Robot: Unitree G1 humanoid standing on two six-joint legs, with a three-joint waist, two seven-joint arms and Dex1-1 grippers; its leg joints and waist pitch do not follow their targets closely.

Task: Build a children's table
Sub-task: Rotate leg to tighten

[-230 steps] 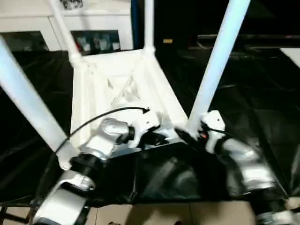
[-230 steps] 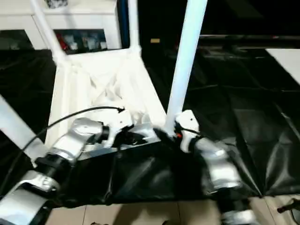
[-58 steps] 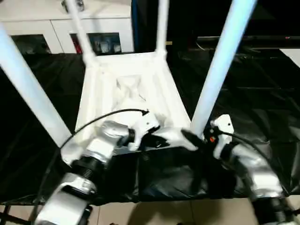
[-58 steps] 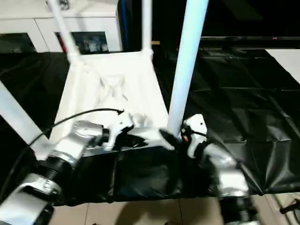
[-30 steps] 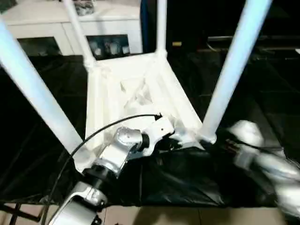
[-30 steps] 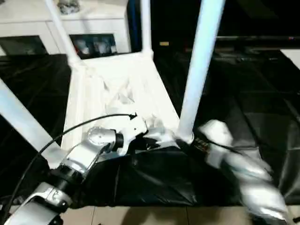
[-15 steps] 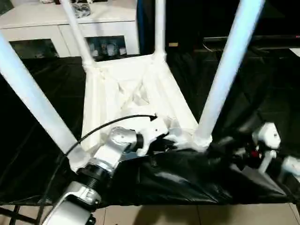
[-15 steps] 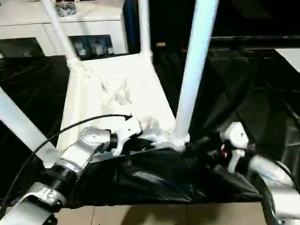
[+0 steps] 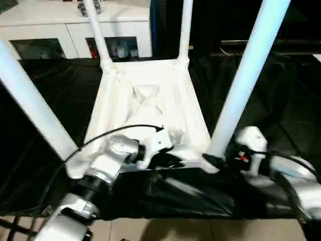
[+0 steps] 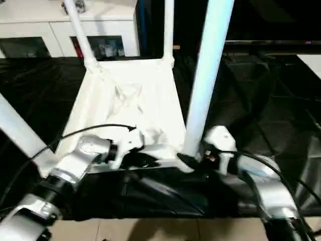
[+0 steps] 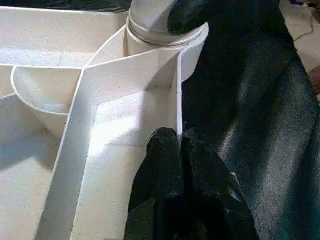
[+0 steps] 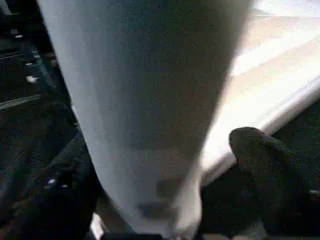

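Four legs already stand in the upturned tabletop on the black-covered bench, so tightening the near right leg looks in hand. Left hand is clenched on the near rim; right hand straddles that leg's base, released, and must close before twisting.

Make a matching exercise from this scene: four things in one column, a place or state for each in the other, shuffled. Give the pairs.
Things:
1. left gripper
2. right gripper
3. tabletop
4. cabinet

Places or states:
A. behind the black-covered bench
B. jaws open around the base of the near right leg
C. jaws shut on the tabletop's near rim
D. upside down, four legs pointing up

Pairs: 1-C, 2-B, 3-D, 4-A
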